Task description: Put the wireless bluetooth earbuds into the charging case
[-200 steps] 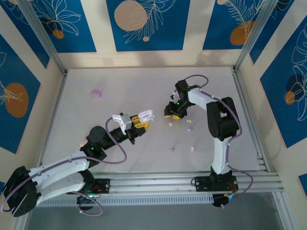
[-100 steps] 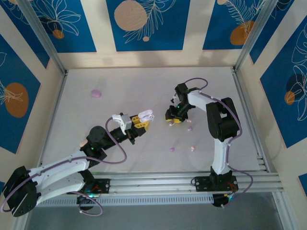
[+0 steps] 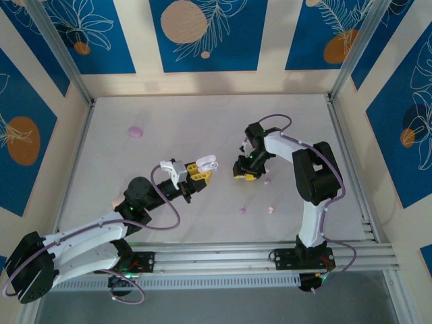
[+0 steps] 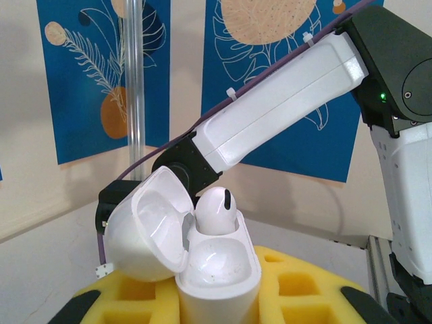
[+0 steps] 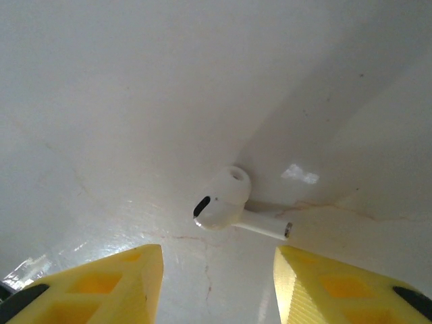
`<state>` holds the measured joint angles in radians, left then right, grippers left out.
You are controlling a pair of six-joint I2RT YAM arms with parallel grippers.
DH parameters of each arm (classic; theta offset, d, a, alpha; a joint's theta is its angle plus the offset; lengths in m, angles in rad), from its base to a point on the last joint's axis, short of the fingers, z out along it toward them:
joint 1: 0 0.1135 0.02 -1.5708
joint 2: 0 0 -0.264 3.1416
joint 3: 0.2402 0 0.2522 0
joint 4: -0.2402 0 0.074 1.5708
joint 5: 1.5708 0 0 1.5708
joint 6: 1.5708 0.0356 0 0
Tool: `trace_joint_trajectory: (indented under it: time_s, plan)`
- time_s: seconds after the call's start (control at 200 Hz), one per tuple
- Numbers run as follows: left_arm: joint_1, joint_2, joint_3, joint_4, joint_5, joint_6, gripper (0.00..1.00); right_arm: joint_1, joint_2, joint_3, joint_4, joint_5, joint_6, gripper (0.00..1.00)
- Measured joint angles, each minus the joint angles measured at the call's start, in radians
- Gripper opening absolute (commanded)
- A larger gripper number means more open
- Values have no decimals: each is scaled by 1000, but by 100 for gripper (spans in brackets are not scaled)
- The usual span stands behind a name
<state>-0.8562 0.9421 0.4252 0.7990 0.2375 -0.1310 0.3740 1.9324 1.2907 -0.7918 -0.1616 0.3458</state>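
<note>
The right arm's yellow foam end effector points down at the white desk. Its two pads stand partly apart and hold nothing. Just past the tips, in line with the gap, lies a small white plastic earbud with a short stem, flat on the desk. In the wrist view its round head is on the left and its stem points right. So its long side runs across the gap, from one pad toward the other. I think the pads must go down and forward a little to get around it. A squeeze would then press it end to end, and it might slip. This arm is much the nearer one to that bud.

The left arm's end effector is busy. It is closed tight on a white egg-shaped plastic charging case, held upright with its lid swung open. A second white earbud sits in one hole. The hole beside it looks empty, though I can't see right into it. The case is near the right arm.

Around them on the desk lie tiny loose buds, among them a purple bud and a pink bud. Far off to the left sits a small purple pebble-shaped case. Behind it all stand blue and cream walls with leaf drawings.
</note>
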Motion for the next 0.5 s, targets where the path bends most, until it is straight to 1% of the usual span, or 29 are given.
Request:
trace_joint_trajectory:
  time_s: [0.24, 0.5]
  plan:
    - [0, 0, 0, 0, 0, 0, 18, 3, -50, 0, -10, 73, 1, 48]
    - [-3, 0, 0, 0, 0, 0, 18, 0, 3, 61, 1, 76, -6, 48]
